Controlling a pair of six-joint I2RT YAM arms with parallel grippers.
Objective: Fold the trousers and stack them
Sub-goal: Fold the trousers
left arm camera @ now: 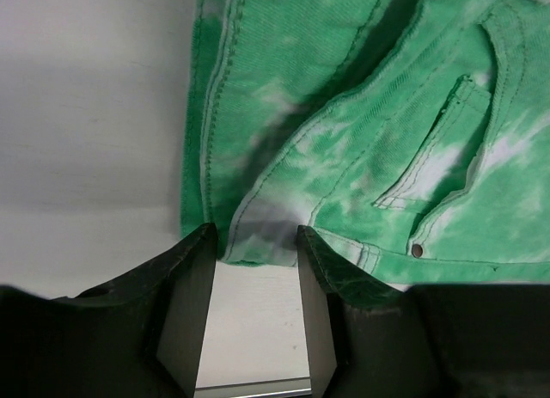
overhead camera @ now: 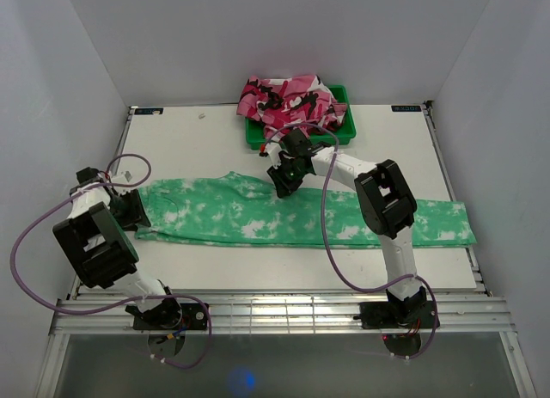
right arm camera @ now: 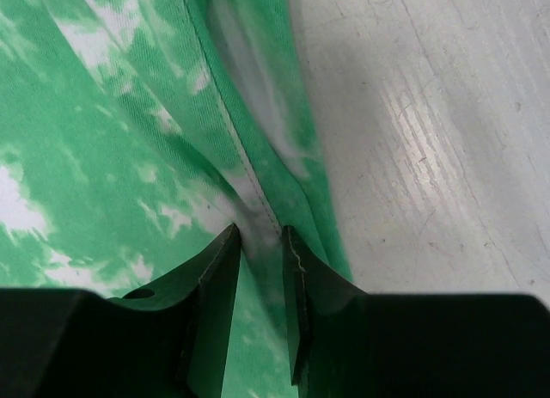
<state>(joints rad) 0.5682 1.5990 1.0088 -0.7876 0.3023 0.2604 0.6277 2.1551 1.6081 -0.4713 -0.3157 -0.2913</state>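
The green tie-dye trousers [overhead camera: 284, 216] lie flat and stretched across the table, waist at the left, leg ends at the right. My left gripper [overhead camera: 131, 211] is at the waist end. In the left wrist view it [left arm camera: 255, 243] is open, its fingertips [left arm camera: 199, 247] just touching the waistband edge [left arm camera: 258, 243], with bare table between the jaws. My right gripper [overhead camera: 284, 183] is at the trousers' far edge near the middle. In the right wrist view it [right arm camera: 260, 239] is narrowed onto a raised seam fold of the trousers [right arm camera: 129, 140].
A green tray [overhead camera: 344, 133] at the back middle holds a crumpled pink camouflage garment [overhead camera: 292, 101], just behind my right gripper. Bare white table [overhead camera: 198, 140] lies behind and in front of the trousers. White walls enclose three sides.
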